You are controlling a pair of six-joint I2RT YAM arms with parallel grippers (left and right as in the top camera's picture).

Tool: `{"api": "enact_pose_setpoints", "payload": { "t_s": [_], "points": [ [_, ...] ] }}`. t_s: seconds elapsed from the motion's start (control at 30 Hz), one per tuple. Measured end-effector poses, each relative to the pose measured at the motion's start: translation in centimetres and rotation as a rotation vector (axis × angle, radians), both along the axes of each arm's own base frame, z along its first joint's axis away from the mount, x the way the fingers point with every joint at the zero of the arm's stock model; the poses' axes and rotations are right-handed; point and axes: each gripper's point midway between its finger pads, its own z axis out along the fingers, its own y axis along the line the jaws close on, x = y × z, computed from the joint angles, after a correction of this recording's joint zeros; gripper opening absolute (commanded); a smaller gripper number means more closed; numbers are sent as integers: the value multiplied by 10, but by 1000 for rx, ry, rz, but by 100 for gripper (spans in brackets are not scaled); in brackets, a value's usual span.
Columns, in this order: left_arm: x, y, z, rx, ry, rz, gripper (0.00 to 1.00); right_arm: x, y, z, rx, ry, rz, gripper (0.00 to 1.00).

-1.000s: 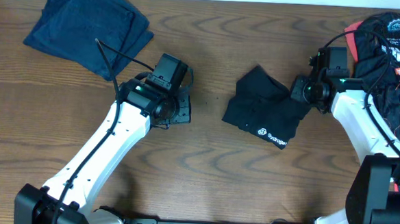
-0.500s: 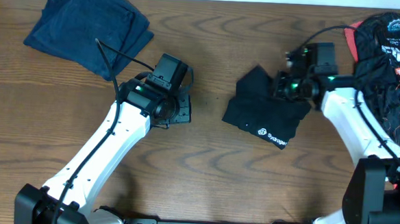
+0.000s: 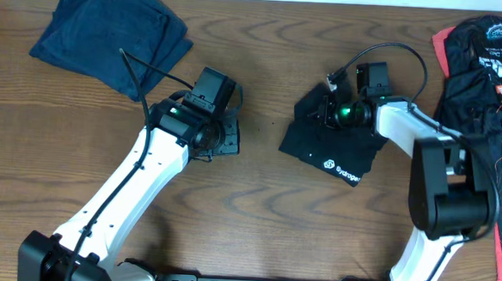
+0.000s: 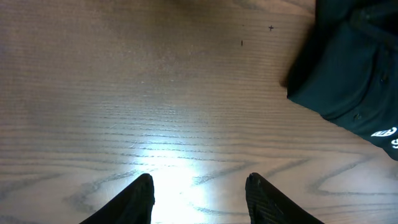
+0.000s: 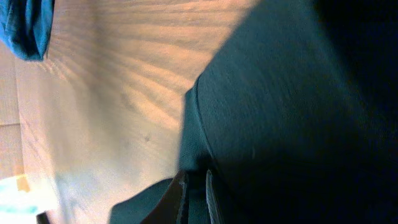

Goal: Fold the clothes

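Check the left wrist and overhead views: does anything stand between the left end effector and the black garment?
Nothing visible does. Only bare table wood separates the open left end effector from the black garment.

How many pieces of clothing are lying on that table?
3 that I can tell apart: a navy one at the far left corner, a black one in the middle, and a black-and-red heap at the right edge, which may hide more pieces.
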Motion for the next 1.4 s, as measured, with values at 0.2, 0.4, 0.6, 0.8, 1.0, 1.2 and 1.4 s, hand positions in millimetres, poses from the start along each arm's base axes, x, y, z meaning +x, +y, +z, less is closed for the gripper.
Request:
{"api": "enact_pose_setpoints", "payload": {
  "t_s": [0.2, 0.4, 0.6, 0.8, 1.0, 1.2, 1.4],
  "points": [
    [0, 0, 0, -1, -1, 0, 50, 21, -23, -2, 25, -68, -34, 10],
    [1, 0, 0, -1, -3, 0, 50, 24, -44, 0, 18, -57, -72, 6],
    [1, -1, 1, -3, -6, 0, 50, 16, -69, 35, -98, -58, -145, 5],
    [2, -1, 1, -4, -9, 0, 50, -6, -98, 111, -253, -144, -239, 9],
    [2, -1, 1, -4, -8, 0, 50, -54, -90, 141, -237, -92, -169, 12],
    [2, -1, 1, -5, -9, 0, 50, -75, -77, 99, -197, 26, -89, 12],
    [2, -1, 1, -4, -7, 0, 50, -69, -74, 34, -168, 67, -85, 13]
  ]
}}
